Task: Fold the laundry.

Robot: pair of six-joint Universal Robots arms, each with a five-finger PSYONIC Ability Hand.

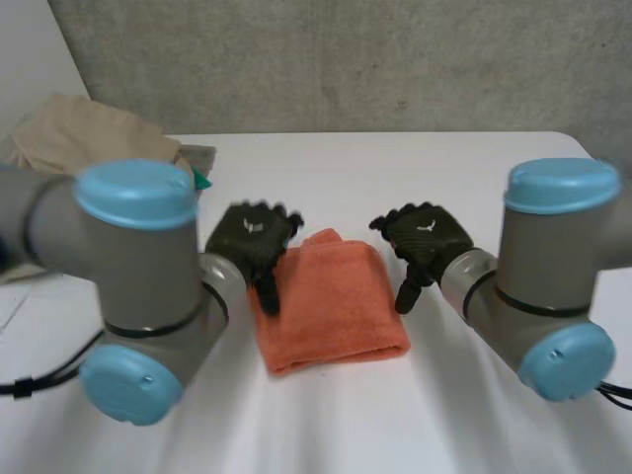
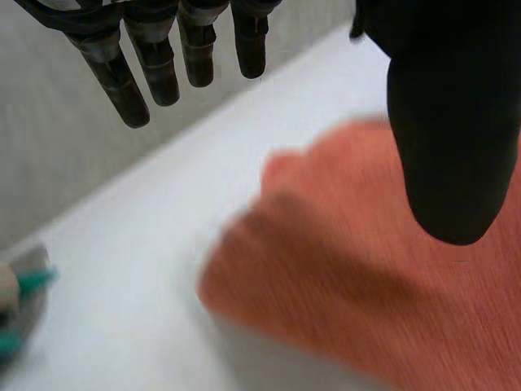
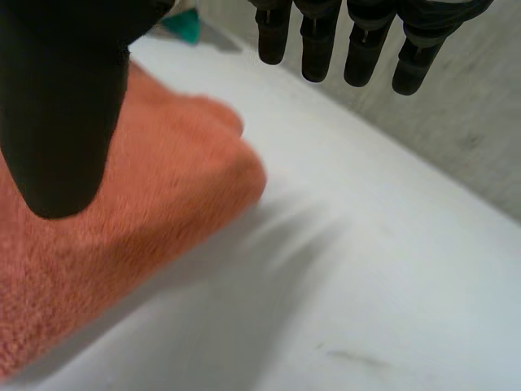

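Observation:
A folded orange towel (image 1: 331,301) lies on the white table (image 1: 395,178) between my two hands. My left hand (image 1: 252,237) hovers at the towel's left far corner, open, its thumb over the cloth's left edge. In the left wrist view its fingers (image 2: 175,57) hang straight above the table and its thumb (image 2: 452,122) stands over the orange towel (image 2: 391,277), holding nothing. My right hand (image 1: 425,237) is beside the towel's right edge, open. In the right wrist view its fingers (image 3: 358,41) are straight, its thumb (image 3: 65,106) above the orange towel (image 3: 146,212).
A beige pile of laundry (image 1: 84,133) lies at the table's far left, with a grey and green item (image 1: 200,168) beside it. The green item (image 2: 24,285) shows past the left hand's fingers. A grey wall (image 1: 346,59) stands behind the table.

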